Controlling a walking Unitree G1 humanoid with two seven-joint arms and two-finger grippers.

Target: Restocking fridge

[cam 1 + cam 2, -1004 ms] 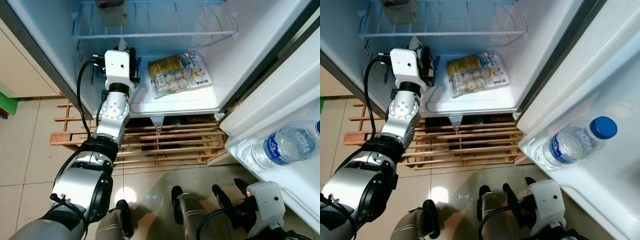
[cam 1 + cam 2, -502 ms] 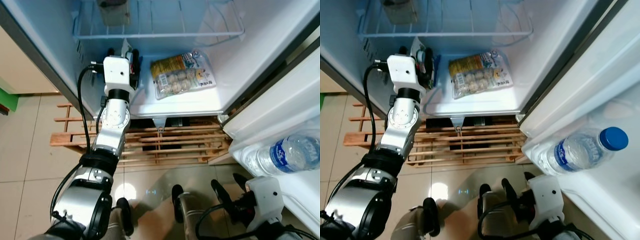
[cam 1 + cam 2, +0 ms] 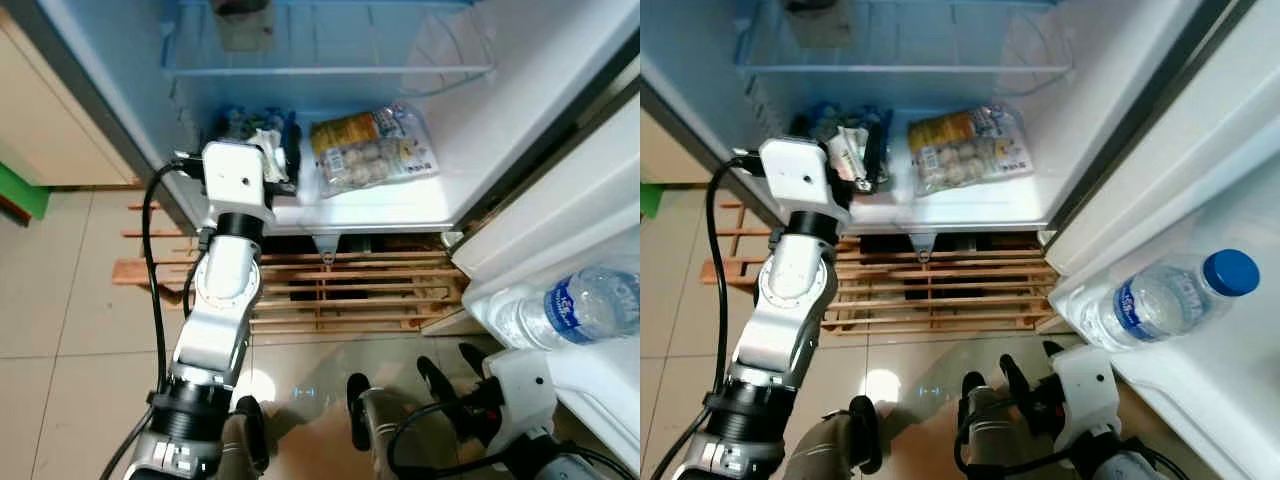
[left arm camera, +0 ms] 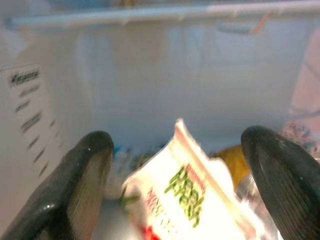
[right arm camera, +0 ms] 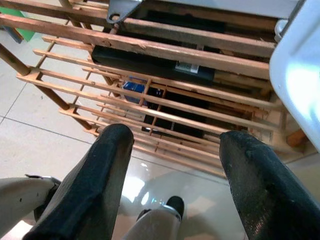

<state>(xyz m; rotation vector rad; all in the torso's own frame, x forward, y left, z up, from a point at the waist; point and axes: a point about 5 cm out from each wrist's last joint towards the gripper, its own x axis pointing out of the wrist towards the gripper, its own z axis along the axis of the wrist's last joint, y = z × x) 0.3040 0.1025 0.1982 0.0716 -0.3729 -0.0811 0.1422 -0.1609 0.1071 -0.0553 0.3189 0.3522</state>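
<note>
Fridge (image 3: 520,110): big and white, door swung open, cold blue light inside.
Fridge door (image 3: 1240,180): open on the robot's right side, with a shelf low down on it.
Wooden rack (image 3: 330,295): pale slats on the tiled floor, right under the front edge of the fridge.
Left arm (image 3: 222,300): silver, stretched up and forward to the front left corner of the fridge floor.
Right arm (image 3: 1090,400): hangs low near the floor tiles, beside the robot's feet.
Wire shelf (image 3: 330,60): white, across the top of the fridge inside, with a small tub (image 3: 243,22) at its left end.
Water bottle (image 3: 1165,295): clear with a blue cap and blue label, standing upright in the door shelf.
Bag of meatballs (image 3: 375,150): see-through bag with a yellow pack under it, lying flat near the middle of the fridge floor, toward the back.
Left gripper (image 4: 180,195): fingers spread wide, one on each side of a snack packet, not squeezing it.
Snack packet (image 4: 187,197): white with green and red letters, tilted, sitting at the left edge of the fridge floor between the fingers; some more packets lie just behind it.
Right gripper (image 5: 172,175): fingers spread apart, holding nothing, pointing down at the wooden rack and the tiles.
</note>
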